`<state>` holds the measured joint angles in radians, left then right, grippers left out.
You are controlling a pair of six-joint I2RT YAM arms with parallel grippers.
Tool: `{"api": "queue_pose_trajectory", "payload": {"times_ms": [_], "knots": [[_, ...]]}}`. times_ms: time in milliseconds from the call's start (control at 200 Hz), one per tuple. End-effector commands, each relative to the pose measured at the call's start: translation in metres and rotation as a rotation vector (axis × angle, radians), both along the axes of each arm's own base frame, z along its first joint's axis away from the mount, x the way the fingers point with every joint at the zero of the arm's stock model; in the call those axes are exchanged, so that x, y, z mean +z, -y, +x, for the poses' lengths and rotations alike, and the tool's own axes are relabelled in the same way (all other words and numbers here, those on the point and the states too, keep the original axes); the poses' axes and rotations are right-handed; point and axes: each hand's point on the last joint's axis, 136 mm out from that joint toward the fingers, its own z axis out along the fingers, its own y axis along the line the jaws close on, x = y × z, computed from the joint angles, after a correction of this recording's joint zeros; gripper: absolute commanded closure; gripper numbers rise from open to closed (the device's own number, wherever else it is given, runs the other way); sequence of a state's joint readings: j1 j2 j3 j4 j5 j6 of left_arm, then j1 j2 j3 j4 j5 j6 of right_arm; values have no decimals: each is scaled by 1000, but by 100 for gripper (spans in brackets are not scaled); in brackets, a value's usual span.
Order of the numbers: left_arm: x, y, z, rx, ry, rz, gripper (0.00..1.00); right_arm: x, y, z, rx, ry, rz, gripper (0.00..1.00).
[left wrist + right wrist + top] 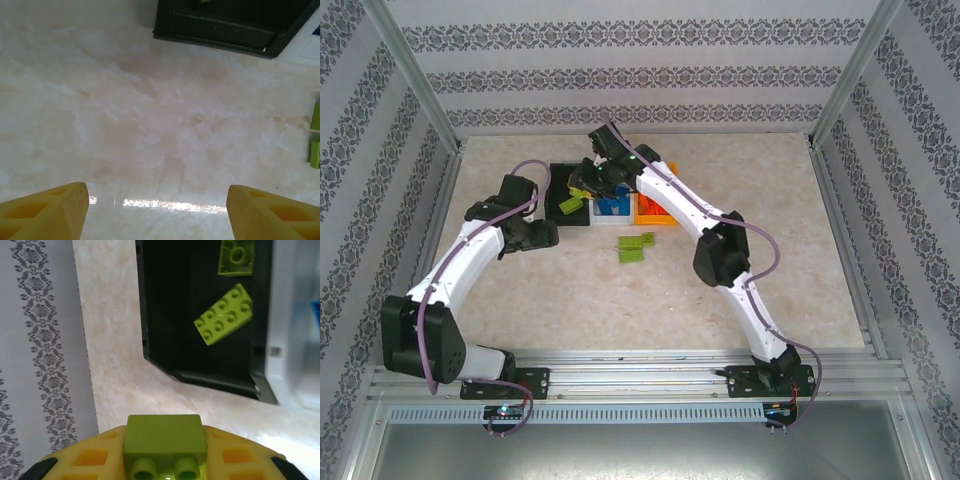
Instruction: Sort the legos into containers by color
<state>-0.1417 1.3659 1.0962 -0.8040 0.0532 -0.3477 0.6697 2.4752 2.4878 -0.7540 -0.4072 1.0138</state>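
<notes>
— What's your right claw (165, 456) clamping?
— A lime brick (166, 434), since the black bin (215, 382) just ahead collects the greens (224, 315). My left claw (157, 210) hangs spread wide, empty.

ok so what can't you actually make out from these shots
Black bin, top view: right arm covers part of its inside.
Orange bin, top view: contents too small, partly under that arm.
White bin, right wrist view: blurred, cut by the right edge.
Green bricks, left wrist view: cut by the right edge.
Lime brick in the right pincer, right wrist view: cut by the bottom edge.
</notes>
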Motion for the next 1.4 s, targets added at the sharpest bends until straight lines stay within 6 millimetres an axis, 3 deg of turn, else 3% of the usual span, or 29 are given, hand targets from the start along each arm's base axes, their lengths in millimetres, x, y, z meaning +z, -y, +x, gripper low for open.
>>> {"api": "queue_pose_trajectory", "payload": {"times_ms": [0, 170, 420, 605, 794, 959, 1199, 1309, 1399], "knots": [[11, -17, -9, 38, 14, 62, 26, 1, -8, 10, -21, -50, 72, 68], [16, -19, -12, 44, 30, 71, 26, -5, -11, 22, -57, -57, 103, 66], [13, -13, -15, 34, 27, 38, 25, -5, -6, 27, -72, -52, 99, 47], [13, -10, -17, 28, 30, 20, 25, 9, 2, 32, -84, -24, 102, 44], [13, -6, -15, 17, 32, -1, 25, 25, 21, 24, -62, 19, 38, 42], [11, 3, -13, -3, 25, -45, 24, 12, 67, -7, -64, -17, -168, 40], [5, 44, -5, -110, 15, -235, 23, -26, 132, -75, 12, -63, -479, 36], [3, 56, -3, -144, 4, -280, 22, -46, 153, -102, 44, -99, -578, 33], [0, 60, -2, -153, -7, -288, 22, -60, 158, -121, 74, -122, -620, 32]]}}
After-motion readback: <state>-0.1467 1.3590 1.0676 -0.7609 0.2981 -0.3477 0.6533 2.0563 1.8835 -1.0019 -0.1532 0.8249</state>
